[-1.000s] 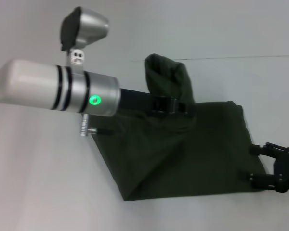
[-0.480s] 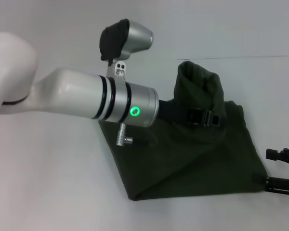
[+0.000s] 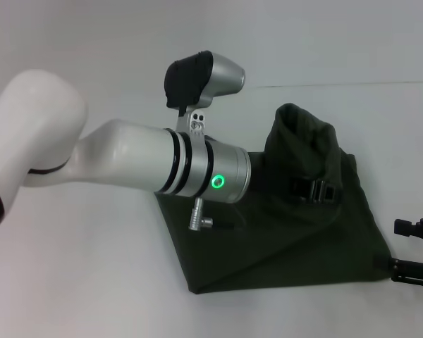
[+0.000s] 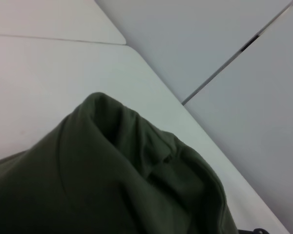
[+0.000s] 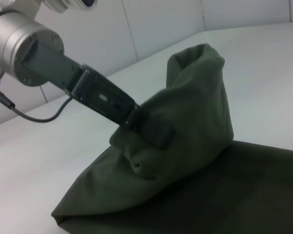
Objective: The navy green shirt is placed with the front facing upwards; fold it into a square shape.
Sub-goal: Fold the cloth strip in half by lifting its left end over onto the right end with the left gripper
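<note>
The navy green shirt (image 3: 282, 246) lies partly folded on the white table, plain green side showing and no letters visible. My left gripper (image 3: 316, 190) reaches across it from the left and is shut on a bunch of cloth, holding a raised hump (image 3: 303, 127) of shirt above the rest. The right wrist view shows the left gripper (image 5: 154, 127) pinching the fabric below that peak (image 5: 198, 58). The lower part of the left wrist view is filled by the lifted shirt (image 4: 112, 185). My right gripper (image 3: 412, 248) is open at the far right, just off the shirt's right lower corner.
The white table (image 3: 92, 282) stretches around the shirt, with a thin seam line (image 3: 381, 83) across the back. The left arm's silver wrist with a green light (image 3: 216, 182) hangs over the shirt's left part.
The left arm has carried the raised hump of shirt to the right. The right gripper has drawn back to the right, off the shirt's right edge.
</note>
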Robot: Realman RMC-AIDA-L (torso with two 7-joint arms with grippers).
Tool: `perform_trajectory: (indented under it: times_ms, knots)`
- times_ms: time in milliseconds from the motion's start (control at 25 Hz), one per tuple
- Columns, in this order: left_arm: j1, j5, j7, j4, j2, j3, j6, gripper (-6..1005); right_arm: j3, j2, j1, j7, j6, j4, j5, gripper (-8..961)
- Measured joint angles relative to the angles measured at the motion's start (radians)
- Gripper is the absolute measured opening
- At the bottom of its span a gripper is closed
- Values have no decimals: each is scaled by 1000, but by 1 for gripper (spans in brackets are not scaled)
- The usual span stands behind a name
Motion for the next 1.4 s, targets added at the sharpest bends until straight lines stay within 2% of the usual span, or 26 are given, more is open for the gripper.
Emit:
perform_trajectory:
  times_ms: [400,640,800,920,1080,1400]
  knots:
    - [-11,-33,0,-13,0,75,-20,70,2,0,4,-4,11,3,0,941]
    - [-17,-64,8,-37,0,96,-69,70,8,0,7,-4,12,2,0,941]
    - [-30,-114,12,-67,0,144,-109,70,16,0,3,-4,12,0,3,940]
    - [-35,-176,13,-88,0,187,-158,70,39,-6,-1,-5,6,-3,3,940]
    - [-35,-257,36,-110,0,194,-170,70,77,-20,-11,-3,-2,-4,2,940]
    - [-33,-357,62,-132,0,223,-174,369,161,-33,-27,-3,-4,-14,1,940]
